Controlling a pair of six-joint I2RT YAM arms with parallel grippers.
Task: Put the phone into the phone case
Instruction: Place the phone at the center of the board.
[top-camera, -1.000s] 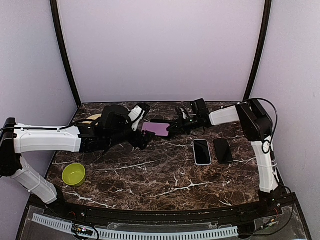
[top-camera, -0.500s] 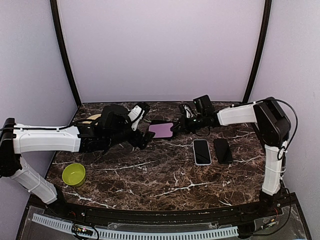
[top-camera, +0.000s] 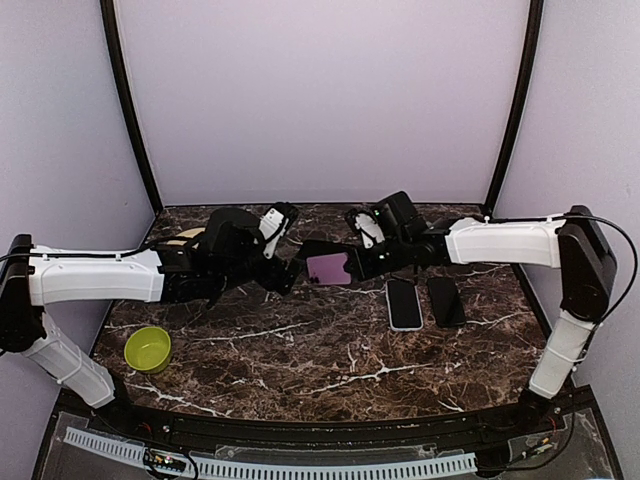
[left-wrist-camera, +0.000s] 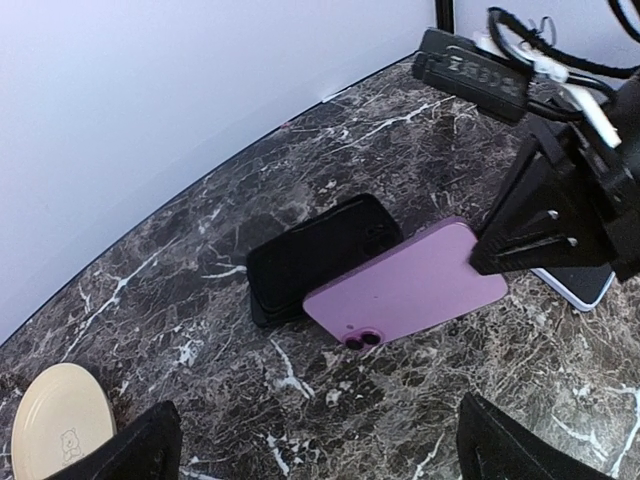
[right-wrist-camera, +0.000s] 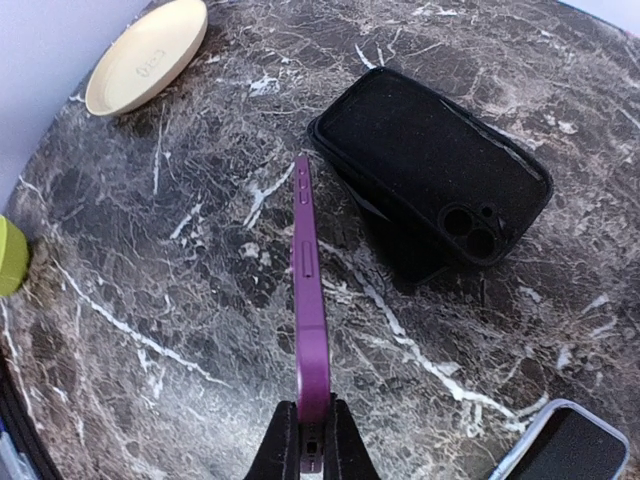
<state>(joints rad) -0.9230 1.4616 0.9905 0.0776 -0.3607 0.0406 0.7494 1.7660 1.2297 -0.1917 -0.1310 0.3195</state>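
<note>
Left arm (top-camera: 95, 277) and right arm (top-camera: 505, 241) are showing white shells and black joints; black cables (left-wrist-camera: 610, 70) are trailing near the right wrist.

You've got the purple phone (left-wrist-camera: 405, 285) held up off the marble worktop (left-wrist-camera: 330, 420) by one short end, twin-lens back showing and camera end sticking out free. The black case (right-wrist-camera: 430, 165) lies flat just beside it, camera cutout visible.
</note>
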